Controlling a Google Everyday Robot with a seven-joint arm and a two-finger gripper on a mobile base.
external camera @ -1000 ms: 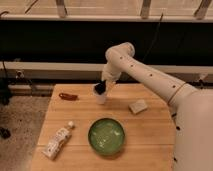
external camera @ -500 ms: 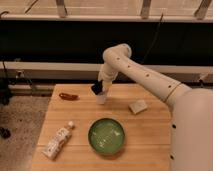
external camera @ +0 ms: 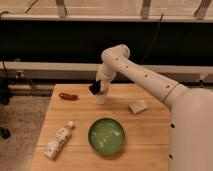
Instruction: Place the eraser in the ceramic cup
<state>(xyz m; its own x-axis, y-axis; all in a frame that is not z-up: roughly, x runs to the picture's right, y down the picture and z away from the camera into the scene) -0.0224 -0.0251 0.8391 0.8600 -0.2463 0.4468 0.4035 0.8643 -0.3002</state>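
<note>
Camera view: gripper [external camera: 95,89] has kept about the same height and drifted left since a second ago; it hangs just above the ceramic cup [external camera: 101,97].

Whether it grips or has let go cannot be told. The eraser is not separately visible, so whether it is still held or already dropped in stays open. The cup stands near the counter [external camera: 150,145] back edge. Green bowl [external camera: 106,136], pale block [external camera: 138,106] and plastic bottle [external camera: 57,141] lie well apart, leaving room to withdraw upward.

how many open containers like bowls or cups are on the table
2: the green bowl near the front middle, and the ceramic cup at the back, right under the pincer. None looks hidden.
</note>
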